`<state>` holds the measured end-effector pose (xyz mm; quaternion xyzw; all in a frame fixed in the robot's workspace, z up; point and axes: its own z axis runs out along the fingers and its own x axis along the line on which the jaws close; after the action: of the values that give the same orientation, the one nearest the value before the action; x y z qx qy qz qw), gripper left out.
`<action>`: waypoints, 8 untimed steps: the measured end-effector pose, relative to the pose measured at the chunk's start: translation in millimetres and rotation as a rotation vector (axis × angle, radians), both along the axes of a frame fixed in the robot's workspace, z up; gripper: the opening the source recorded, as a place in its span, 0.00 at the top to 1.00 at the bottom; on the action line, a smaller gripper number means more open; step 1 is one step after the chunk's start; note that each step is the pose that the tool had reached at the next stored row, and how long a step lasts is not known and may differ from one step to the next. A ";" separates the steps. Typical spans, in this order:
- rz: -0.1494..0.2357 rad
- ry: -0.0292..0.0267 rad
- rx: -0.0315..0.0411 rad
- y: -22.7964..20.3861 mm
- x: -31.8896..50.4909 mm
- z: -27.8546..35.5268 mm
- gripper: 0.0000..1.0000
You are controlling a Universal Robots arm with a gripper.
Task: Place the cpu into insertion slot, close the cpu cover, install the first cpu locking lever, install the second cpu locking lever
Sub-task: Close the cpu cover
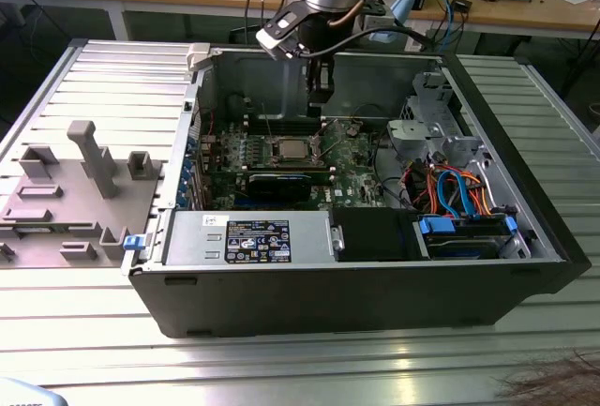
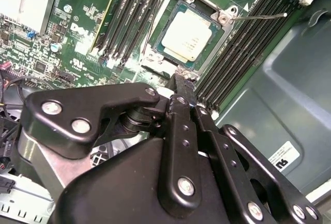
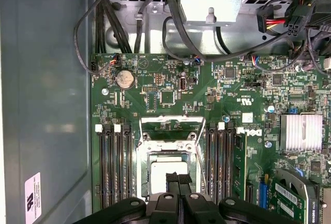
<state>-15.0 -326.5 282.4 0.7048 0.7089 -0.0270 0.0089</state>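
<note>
The cpu, a silvery-grey square chip, lies seated in the insertion slot on the green motherboard; it also shows in the exterior view and the first wrist view. The cpu cover, a thin silvery frame, appears folded back open at one side of the slot. A thin wire locking lever sticks out loose over the memory slots. My gripper hangs just above the chip, fingers shut together with nothing between them, as both wrist views show.
Black memory slots flank the socket on both sides. A graphics card and power supply lie nearer the case front. Drive cage with cables on the exterior view's right, grey fixture on its left. Finned heatsink.
</note>
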 end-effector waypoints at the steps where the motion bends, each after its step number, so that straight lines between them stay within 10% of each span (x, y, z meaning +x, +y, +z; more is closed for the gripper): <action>1: 0.000 0.0000 0.0000 0.0 0.3 0.0 0.89; 8: 0.000 0.0000 0.0000 0.1 4.2 0.0 0.89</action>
<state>-10.8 -326.4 282.3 0.7048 0.7089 -0.0269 0.0089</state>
